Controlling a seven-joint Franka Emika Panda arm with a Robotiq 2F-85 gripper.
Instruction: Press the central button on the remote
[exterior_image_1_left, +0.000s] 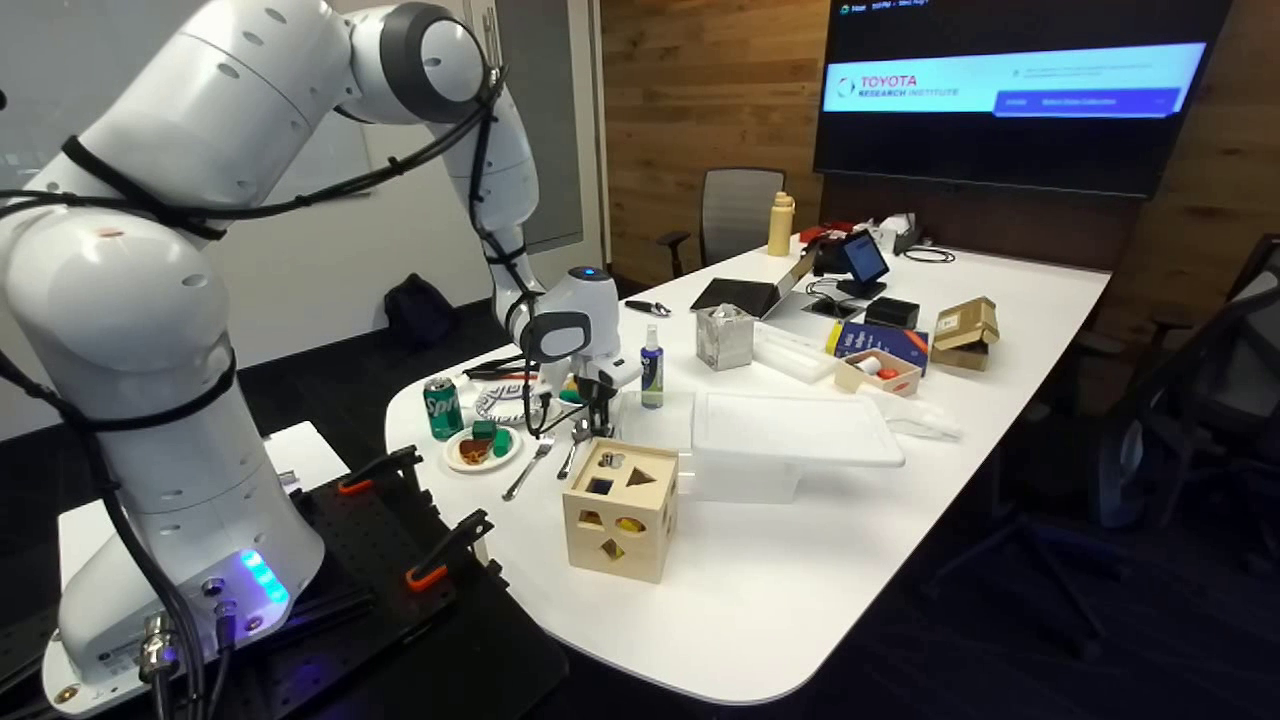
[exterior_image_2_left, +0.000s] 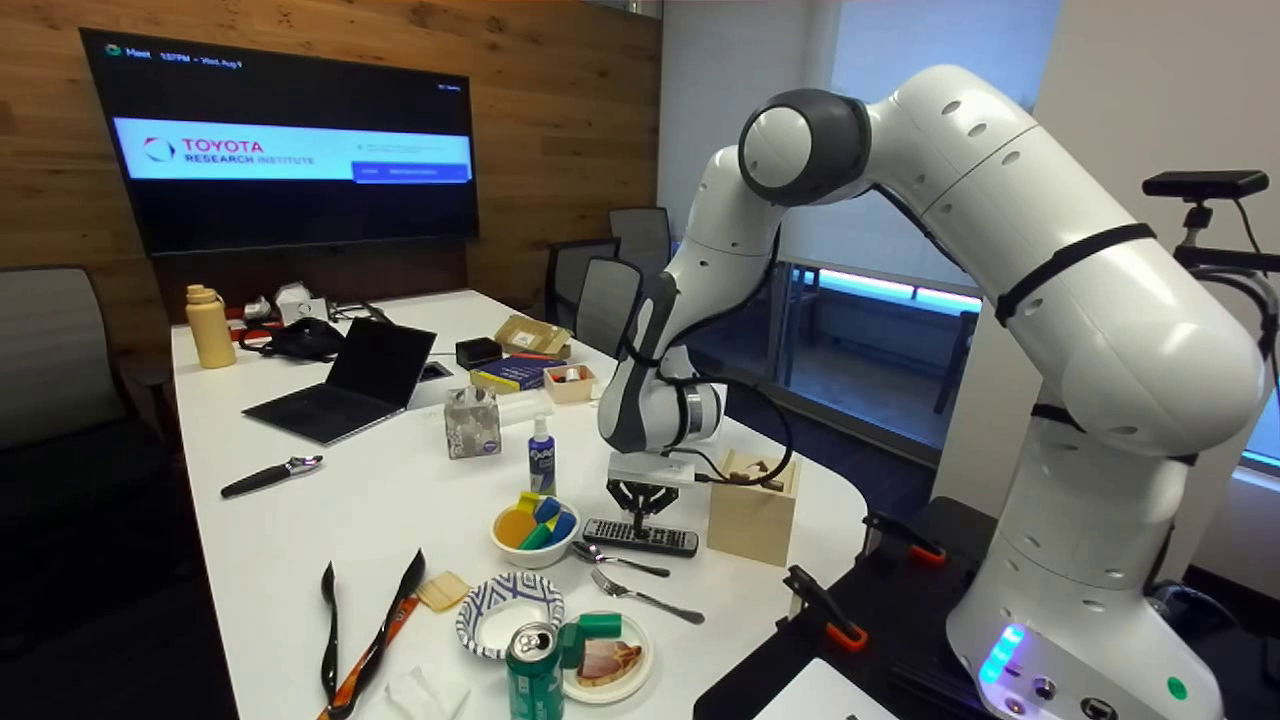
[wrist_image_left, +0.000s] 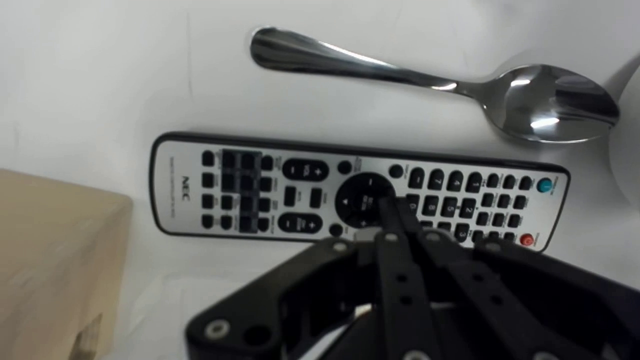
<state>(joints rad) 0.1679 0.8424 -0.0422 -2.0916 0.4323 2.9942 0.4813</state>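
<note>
Pincer (wrist_image_left: 398, 205), black: was clenched, jaws together | Remote (wrist_image_left: 331, 200), NEC, silver-faced: lay flat below pincer | Central button (wrist_image_left: 366, 202): showed just beside pincer's tips, contact could not be told | Spoon (wrist_image_left: 435, 81), metal: lay near pincer, alongside remote | Box (wrist_image_left: 60, 250), wooden: stood near pincer, past remote's NEC end

A wooden box (exterior_image_2_left: 752, 522) bars the claw (wrist_image_left: 397, 202) past one end of the remote (wrist_image_left: 350, 195), a bowl (exterior_image_2_left: 530, 558) past the other; bare worktop (wrist_image_left: 325, 109) separates remote and spoon (wrist_image_left: 390, 73).
</note>
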